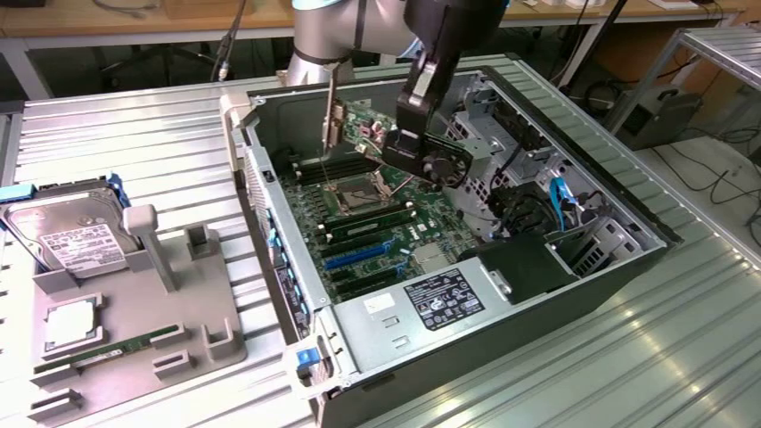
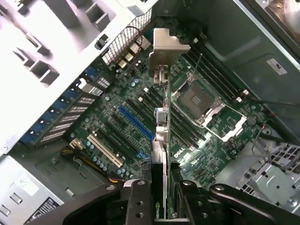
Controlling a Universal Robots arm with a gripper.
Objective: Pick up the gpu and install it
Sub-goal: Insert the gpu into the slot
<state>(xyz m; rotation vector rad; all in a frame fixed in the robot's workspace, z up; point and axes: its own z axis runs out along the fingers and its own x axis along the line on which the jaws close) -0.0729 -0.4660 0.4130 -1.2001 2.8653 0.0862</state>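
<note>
The gpu [image 1: 360,127] is a thin dark card with a pale silver bracket [image 1: 330,111]. It hangs inside the open computer case [image 1: 281,267], above the green motherboard [image 1: 387,234], and my gripper [image 1: 405,143] is shut on it. In the wrist view the gpu [image 2: 161,140] shows edge-on, its bracket [image 2: 165,47] at the far end. The gripper [image 2: 161,199] clamps the near end between dark fingers [image 2: 138,201]. The card hovers over the board between the blue slot [image 2: 136,124] and the CPU socket [image 2: 199,101], apart from both.
A grey fixture tray [image 1: 178,343] lies at the exterior view's left. It holds a silver hard drive [image 1: 66,236], a green RAM stick [image 1: 113,346] and a small square chip [image 1: 71,323]. In the case, the power supply [image 1: 440,299] is at the near side and the drive cage [image 1: 594,241] at the right end.
</note>
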